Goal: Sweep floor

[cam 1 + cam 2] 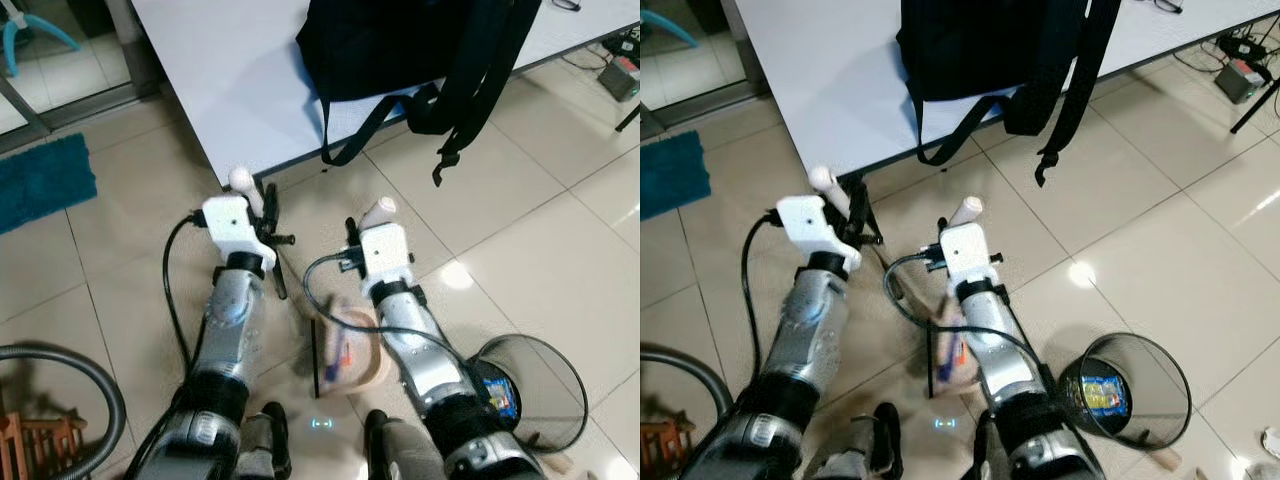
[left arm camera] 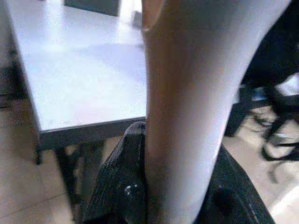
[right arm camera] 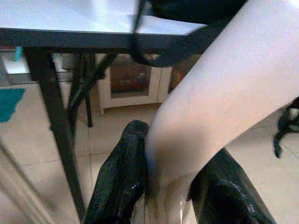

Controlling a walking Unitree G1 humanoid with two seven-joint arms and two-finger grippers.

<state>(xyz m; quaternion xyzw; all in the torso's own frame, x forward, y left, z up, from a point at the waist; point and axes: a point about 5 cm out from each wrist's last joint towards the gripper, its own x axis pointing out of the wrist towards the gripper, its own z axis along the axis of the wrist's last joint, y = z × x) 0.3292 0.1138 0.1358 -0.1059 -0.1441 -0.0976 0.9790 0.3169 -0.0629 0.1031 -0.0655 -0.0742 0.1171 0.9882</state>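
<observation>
Items held: broom handle (image 2: 196,116) clasped in our left pincer (image 1: 262,222), dustpan handle (image 3: 219,107) in our right pincer (image 1: 962,262), before the desk (image 1: 230,90); both seem light, stiff, best gripped high on the handles.

A white tabletop (image 1: 230,80) stands over glossy beige floor tiles (image 1: 520,230). A teal rug (image 1: 40,180) lies beside the tabletop.

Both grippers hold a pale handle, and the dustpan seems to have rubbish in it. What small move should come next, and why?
Probably draw the broom out of the dustpan toward the robot's left, leaving the pan on the floor. The pan already holds orange and whitish scraps, the broom's blue head is still in it, and the right gripper is shut on a pale handle.
</observation>
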